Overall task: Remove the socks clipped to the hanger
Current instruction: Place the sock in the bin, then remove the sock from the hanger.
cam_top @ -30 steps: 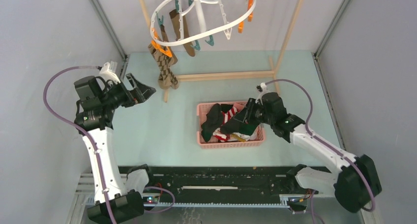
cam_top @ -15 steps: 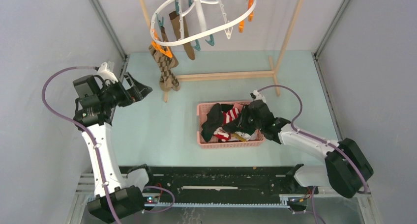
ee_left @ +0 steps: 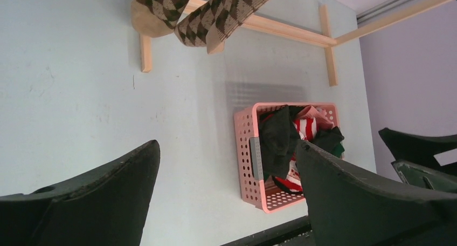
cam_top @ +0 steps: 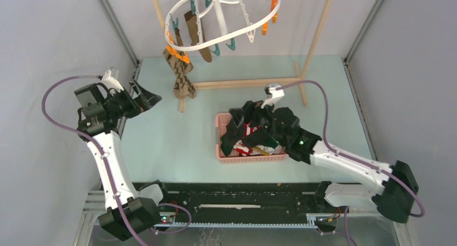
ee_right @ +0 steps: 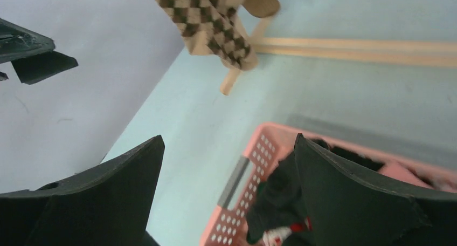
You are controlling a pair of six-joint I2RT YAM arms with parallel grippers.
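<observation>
**A:** Two arms are in view. Is either hand grasping a sock?

**B:** Neither. The right hand (cam_top: 249,112) hovers directly above a pink basket (cam_top: 222,151) on the desk (cam_top: 178,143). Its fingers are spread wide with nothing between them. Under it, loose socks (cam_top: 235,134) in dark, pink and red-and-white stripes are heaped in the basket. The basket looks like the drop-off place for whatever comes off the hanger.

**A:** What is left clipped?

**B:** A pair of argyle socks (cam_top: 181,76) and a brown sock (cam_top: 196,35). They dangle from orange and teal clothespins (cam_top: 177,50) on the white oval hanger (cam_top: 219,11). The hanger hangs from a wooden rack (cam_top: 248,83), beyond and above both hands.

**A:** How are the arms posed?

**B:** The right arm reaches low from its base, with the forearm angled forward over the basket. Its wrist is tipped so that the argyle socks sit ahead of the hand and to its left. The left arm stands tall with its elbow high. The left hand (cam_top: 146,94) is released too, fingers apart and empty, and points towards the argyle socks. These hang ahead of it, a little higher and well apart from it. My judgement is that it is placed ready to take them.
</observation>
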